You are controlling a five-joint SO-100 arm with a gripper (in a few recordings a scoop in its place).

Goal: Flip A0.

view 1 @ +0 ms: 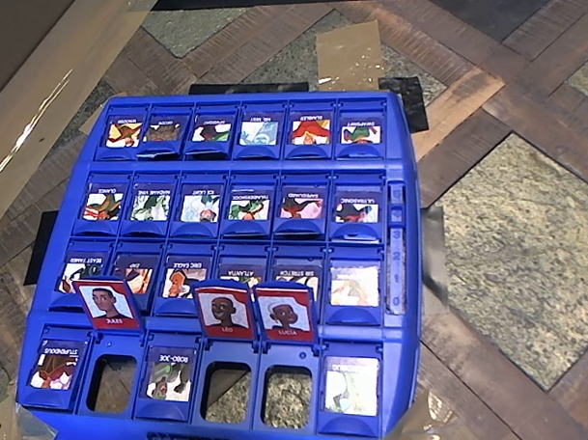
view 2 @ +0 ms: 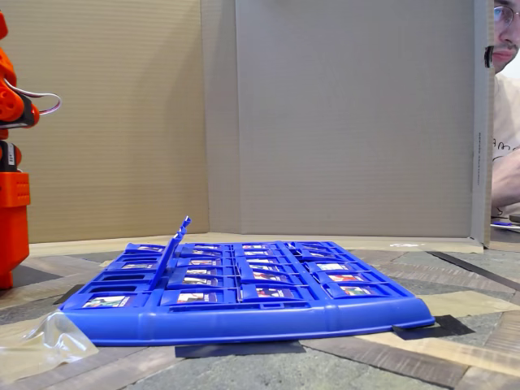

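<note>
Nearest in the fixed view, flat on the desk [view 2: 455,280]: the blue game board [view 2: 244,321], most picture tiles folded down and three upright tiles [view 1: 221,309] standing near the overhead view's bottom edge. Cannot read any grid label, so take A0 as probably a corner tile, perhaps the bottom-left tile [view 1: 55,364], lying flat; judge it light, thin, stiff plastic on a small hinge, slippery on the face, so better hook under the free edge and tip it than pinch hard. Farther back at the left, the orange arm [view 2: 12,211] before the cardboard wall [view 2: 325,122]; cannot tell the opening of the claw, nor anything held in it.
</note>
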